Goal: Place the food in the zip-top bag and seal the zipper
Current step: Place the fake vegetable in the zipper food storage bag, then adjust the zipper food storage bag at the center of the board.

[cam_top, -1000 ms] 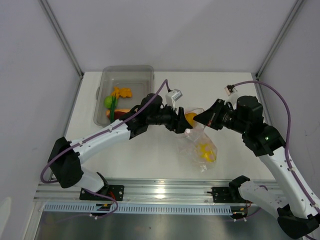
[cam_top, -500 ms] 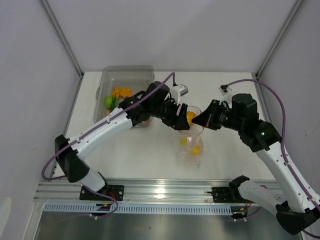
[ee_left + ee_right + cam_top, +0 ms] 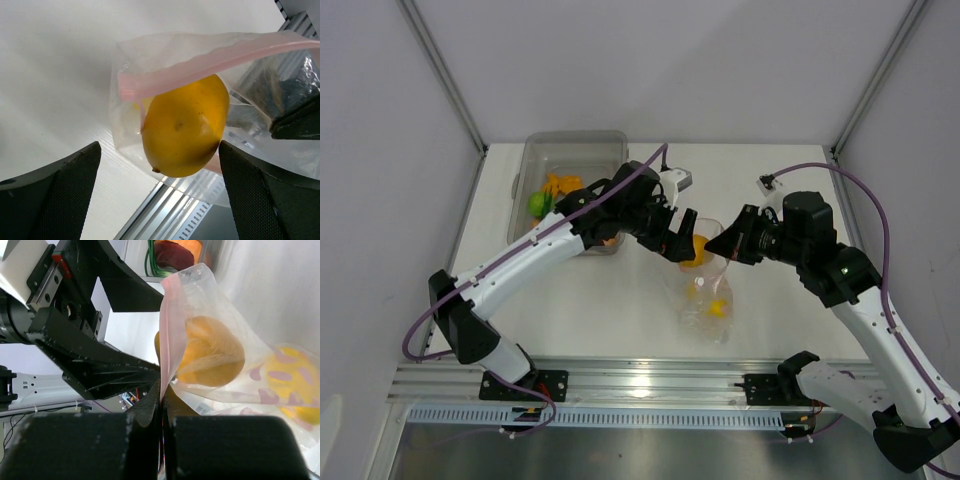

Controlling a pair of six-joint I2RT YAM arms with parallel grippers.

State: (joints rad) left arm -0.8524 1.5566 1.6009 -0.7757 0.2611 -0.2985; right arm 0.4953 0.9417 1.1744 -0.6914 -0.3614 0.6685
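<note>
One lemon (image 3: 718,308) blurred inside the zip-top bag (image 3: 698,322); right hand (image 3: 161,394) tight on its zipper (image 3: 167,325), left hand (image 3: 676,246) wide.

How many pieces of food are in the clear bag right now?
2: the lemon just inside the mouth of the zip-top bag, and the yellow piece deeper down. Crinkled plastic could hide another.
</note>
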